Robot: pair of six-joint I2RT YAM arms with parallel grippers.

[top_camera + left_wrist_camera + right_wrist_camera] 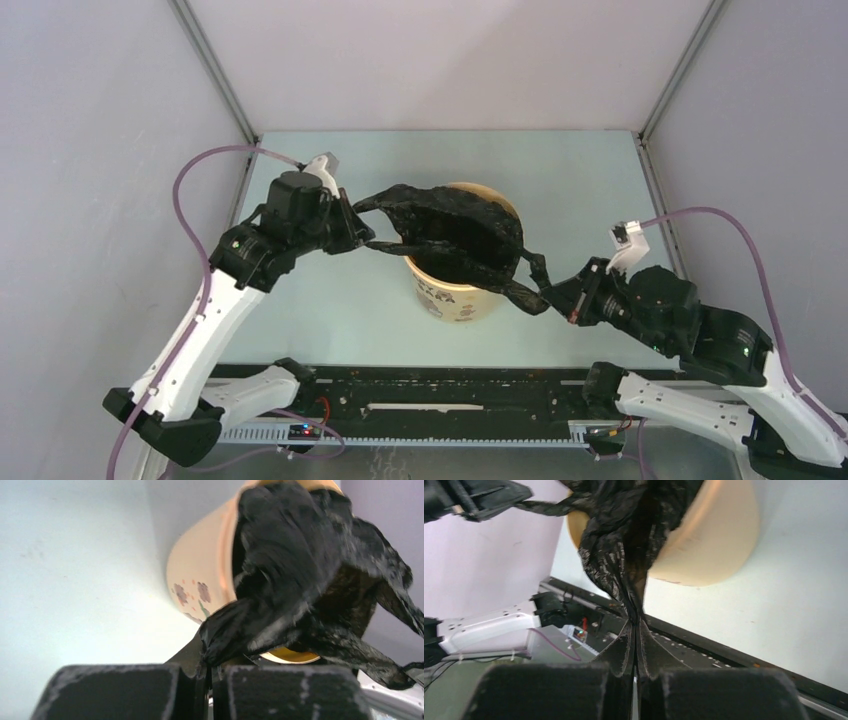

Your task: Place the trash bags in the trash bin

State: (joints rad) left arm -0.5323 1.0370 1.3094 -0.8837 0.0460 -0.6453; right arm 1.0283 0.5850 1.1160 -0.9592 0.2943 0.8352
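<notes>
A crinkled black trash bag [455,228] lies draped over the mouth of the pale yellow trash bin [452,296] in the middle of the table. My left gripper [366,238] is shut on the bag's left end, pulled out past the bin's rim. My right gripper [556,297] is shut on the bag's right end, which is held up and stretched out past the bin's rim. In the left wrist view the bag [300,570] spreads across the bin [200,575], its film pinched at my gripper [210,672]. In the right wrist view the bag [624,545] narrows into my gripper [636,625] beside the bin [714,540].
A black rail [450,385] with cabling runs along the table's near edge between the arm bases. Grey walls with metal corner posts [215,70] enclose the table on three sides. The pale tabletop [330,310] surrounds the bin.
</notes>
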